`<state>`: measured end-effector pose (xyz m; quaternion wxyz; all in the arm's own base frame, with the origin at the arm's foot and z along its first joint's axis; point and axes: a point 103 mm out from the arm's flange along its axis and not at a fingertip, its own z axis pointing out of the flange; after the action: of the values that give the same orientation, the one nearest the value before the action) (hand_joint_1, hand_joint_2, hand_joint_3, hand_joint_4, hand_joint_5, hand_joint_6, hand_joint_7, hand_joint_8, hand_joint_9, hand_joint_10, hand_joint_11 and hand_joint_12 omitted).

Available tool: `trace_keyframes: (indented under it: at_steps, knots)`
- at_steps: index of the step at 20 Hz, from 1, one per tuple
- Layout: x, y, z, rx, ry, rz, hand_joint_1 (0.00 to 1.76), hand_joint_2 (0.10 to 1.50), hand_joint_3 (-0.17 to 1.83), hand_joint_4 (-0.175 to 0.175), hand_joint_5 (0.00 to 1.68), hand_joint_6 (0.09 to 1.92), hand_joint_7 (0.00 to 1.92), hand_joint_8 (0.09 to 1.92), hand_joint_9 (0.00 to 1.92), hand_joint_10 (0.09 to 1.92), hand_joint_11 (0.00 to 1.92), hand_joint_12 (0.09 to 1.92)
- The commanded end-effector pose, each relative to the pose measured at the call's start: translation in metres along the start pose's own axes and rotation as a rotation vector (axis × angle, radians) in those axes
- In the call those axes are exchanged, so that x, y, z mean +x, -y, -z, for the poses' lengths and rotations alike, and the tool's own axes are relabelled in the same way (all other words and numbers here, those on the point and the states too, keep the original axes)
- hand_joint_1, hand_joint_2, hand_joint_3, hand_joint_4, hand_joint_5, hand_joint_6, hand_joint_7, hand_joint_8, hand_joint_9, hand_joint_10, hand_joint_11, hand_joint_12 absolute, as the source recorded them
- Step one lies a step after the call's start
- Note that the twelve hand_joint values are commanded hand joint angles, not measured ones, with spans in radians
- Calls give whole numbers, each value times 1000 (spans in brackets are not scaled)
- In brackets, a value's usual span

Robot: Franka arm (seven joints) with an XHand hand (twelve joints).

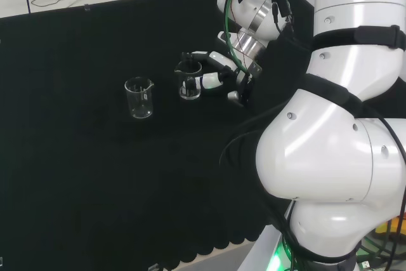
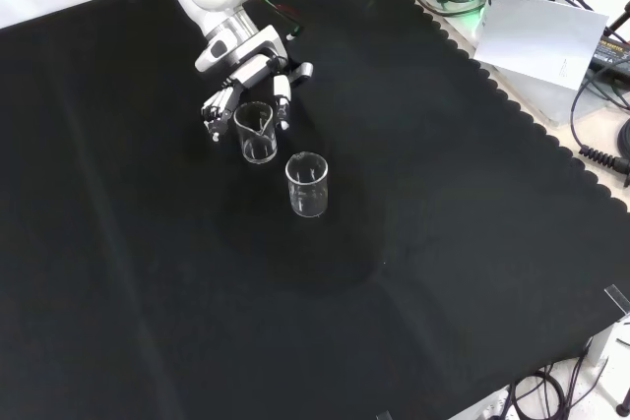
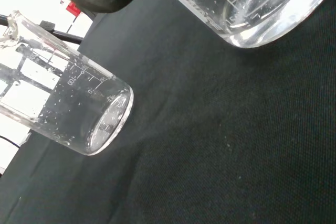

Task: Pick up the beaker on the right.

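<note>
Two clear beakers on black cloth, hand at the nearer one

Two small glass beakers, upright and empty, close but apart. In the head view, right beaker (image 1: 189, 82) sits against the hand (image 1: 216, 73), left beaker (image 1: 139, 98) just beside it; in the front view, the same target beaker higher up, between the fingers (image 2: 282, 97). Fingers curled partway round the glass wall on both sides; impossible to tell whether actually touching, so not yet a confirmed grip. Still standing on the cloth (image 1: 76, 157), not lifted.

Likely light, rigid, smooth and slippery; fragile if squeezed hard or dropped. Best taken around the mid-wall, thumb opposite fingers, below the flared rim and spout, then lifted straight up, clear of the neighbour.
</note>
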<state>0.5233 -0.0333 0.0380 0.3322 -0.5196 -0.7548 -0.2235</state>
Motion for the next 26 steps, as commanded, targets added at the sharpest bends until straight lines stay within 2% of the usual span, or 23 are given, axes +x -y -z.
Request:
trace_keyframes:
  at_steps: [1, 7, 19, 22, 23, 24, 25, 26]
  knots:
    - [-1, 0, -3, 9, 5, -7, 837, 817, -175, -42, 445, 87, 265, 671, 357, 625, 0, 1371]
    - [-3, 0, -3, -8, -4, -18, 850, 818, -175, -40, 464, 87, 279, 674, 375, 626, 0, 1380]
    - [0, -5, -6, -26, -23, -10, 893, 824, -175, -37, 497, 87, 320, 678, 417, 621, 26, 1388]
    - [0, -6, -7, -25, -10, -21, 974, 846, -175, -27, 557, 110, 363, 664, 454, 595, 52, 1371]
    - [0, -6, -7, -30, -8, -28, 1040, 876, -175, -19, 621, 324, 401, 644, 491, 566, 79, 1359]
    - [0, -7, -7, -37, -8, -34, 1106, 917, -175, -21, 712, 616, 457, 635, 542, 547, 119, 1338]
    - [1, -7, -6, -50, -9, -39, 1135, 1000, -175, -46, 866, 749, 527, 637, 601, 536, 167, 1321]
    - [1, -8, -5, -68, -25, -47, 1159, 1055, -175, -93, 987, 791, 611, 652, 675, 525, 236, 1297]
